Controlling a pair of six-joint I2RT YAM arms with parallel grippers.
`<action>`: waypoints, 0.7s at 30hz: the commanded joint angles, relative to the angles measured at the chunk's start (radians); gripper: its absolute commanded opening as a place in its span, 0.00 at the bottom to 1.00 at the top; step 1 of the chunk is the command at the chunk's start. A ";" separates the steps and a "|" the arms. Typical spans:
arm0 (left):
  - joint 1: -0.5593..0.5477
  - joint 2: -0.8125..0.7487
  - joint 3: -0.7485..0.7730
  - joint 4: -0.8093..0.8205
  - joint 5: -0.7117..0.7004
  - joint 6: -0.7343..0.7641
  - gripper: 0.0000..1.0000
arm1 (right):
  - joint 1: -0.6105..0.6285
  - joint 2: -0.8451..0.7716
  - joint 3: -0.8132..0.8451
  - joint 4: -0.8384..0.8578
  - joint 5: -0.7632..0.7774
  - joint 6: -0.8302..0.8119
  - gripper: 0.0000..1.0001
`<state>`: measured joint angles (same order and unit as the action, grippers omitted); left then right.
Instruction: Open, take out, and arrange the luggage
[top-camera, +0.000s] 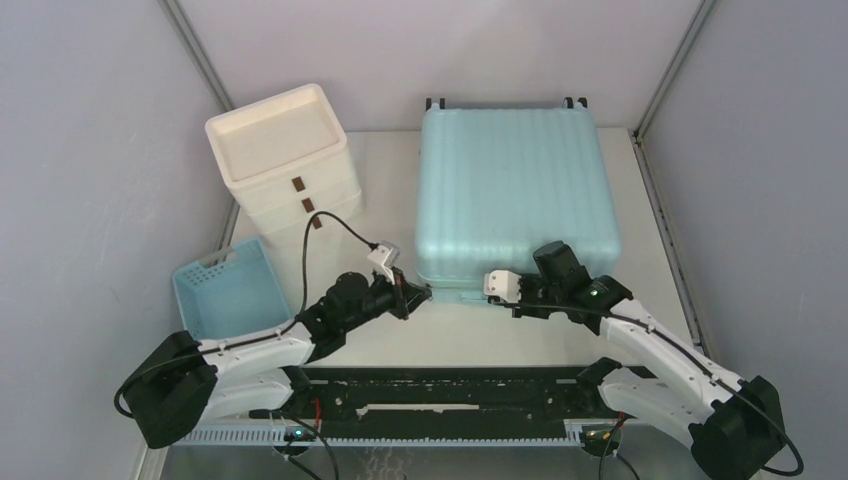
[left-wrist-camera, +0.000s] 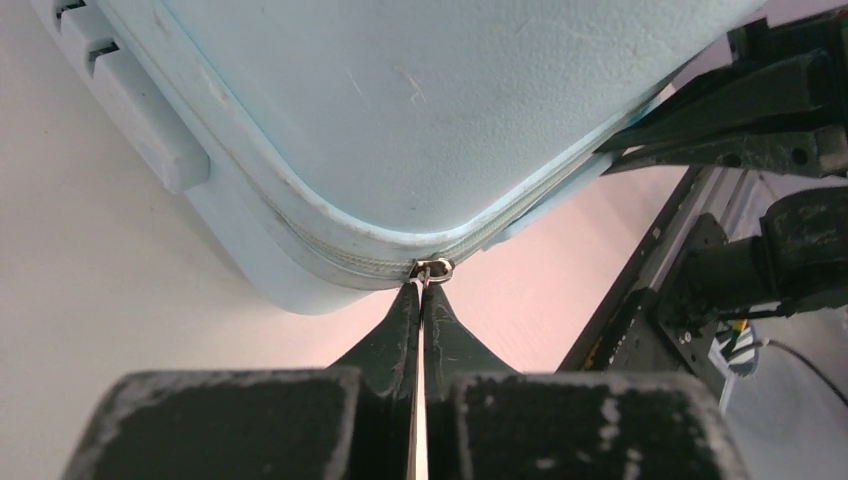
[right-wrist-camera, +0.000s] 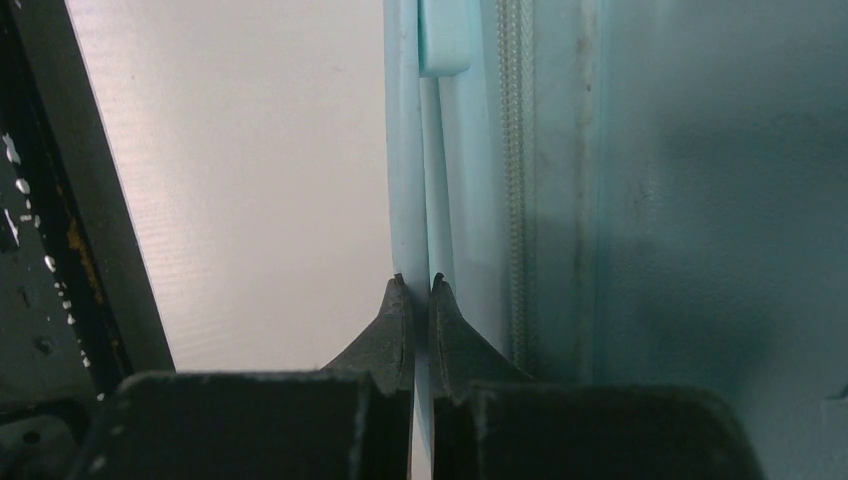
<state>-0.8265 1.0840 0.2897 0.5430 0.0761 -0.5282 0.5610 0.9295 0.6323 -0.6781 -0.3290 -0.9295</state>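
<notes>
Two pinches: left gripper (left-wrist-camera: 421, 285) on zipper pull (left-wrist-camera: 434, 268) (right gripper (right-wrist-camera: 420, 283), luggage (top-camera: 515, 180) handle).

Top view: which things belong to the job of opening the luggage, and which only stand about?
Job: luggage; its zipper pull, pinched by the left fingers; right fingers pinching its handle.
Standing about: white drawer unit; blue basket.

Arms white, blk joints; blk cable (top-camera: 322, 238) on left arm (top-camera: 250, 352); left gripper (left-wrist-camera: 421, 288) fingers (left-wrist-camera: 393, 340) blk, tapered.
</notes>
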 joint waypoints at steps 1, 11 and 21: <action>0.026 -0.021 0.045 -0.236 -0.144 0.104 0.00 | -0.039 -0.091 0.015 -0.260 0.042 -0.028 0.00; 0.026 -0.079 0.029 -0.326 -0.167 0.101 0.00 | -0.130 -0.128 0.015 -0.374 0.025 -0.124 0.00; 0.064 0.000 0.119 -0.292 -0.195 0.186 0.00 | -0.218 -0.130 0.015 -0.425 -0.005 -0.223 0.00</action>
<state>-0.8295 1.0378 0.3515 0.3389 0.0330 -0.4351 0.4042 0.8333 0.6289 -0.8845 -0.4255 -1.1343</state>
